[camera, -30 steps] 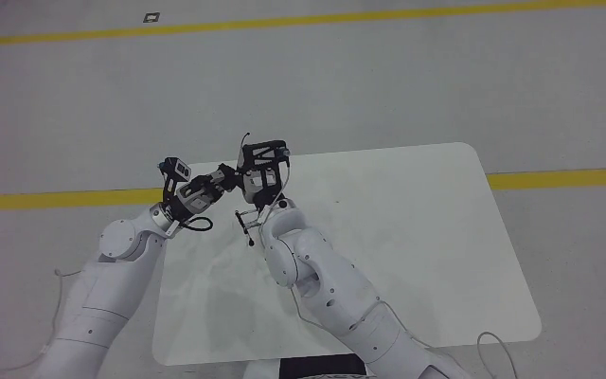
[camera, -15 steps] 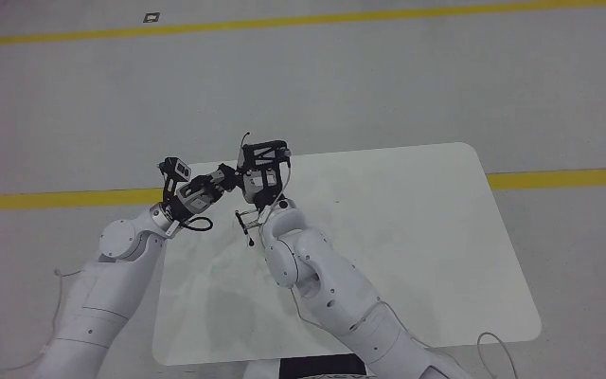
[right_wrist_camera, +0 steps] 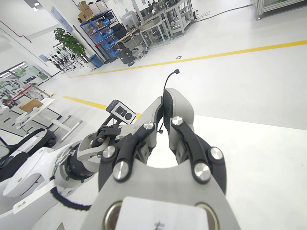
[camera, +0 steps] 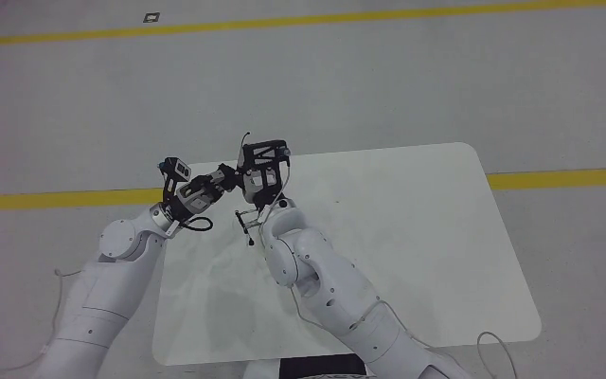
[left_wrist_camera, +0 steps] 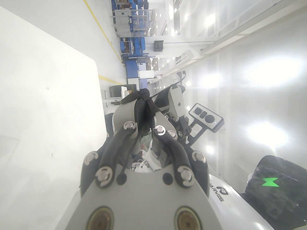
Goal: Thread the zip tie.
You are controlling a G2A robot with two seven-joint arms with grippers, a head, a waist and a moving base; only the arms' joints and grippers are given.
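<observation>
1. Surface: white; both arms meet above its far left corner.
2. Right end effector: fingers clamped on the zip tie.
3. Left end effector: fingers together; whether anything is held cannot be told.
4. Zip tie: black, held above the surface, head protruding past the right fingertips.

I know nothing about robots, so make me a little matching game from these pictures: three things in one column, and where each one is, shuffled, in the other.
Things:
1. thin black zip tie
2. yellow line
3. white table with rounded corners

Places:
A. below the right gripper
B. clamped between that gripper's shut fingers
C. painted on the grey floor

Pairs: 1-B, 2-C, 3-A
</observation>
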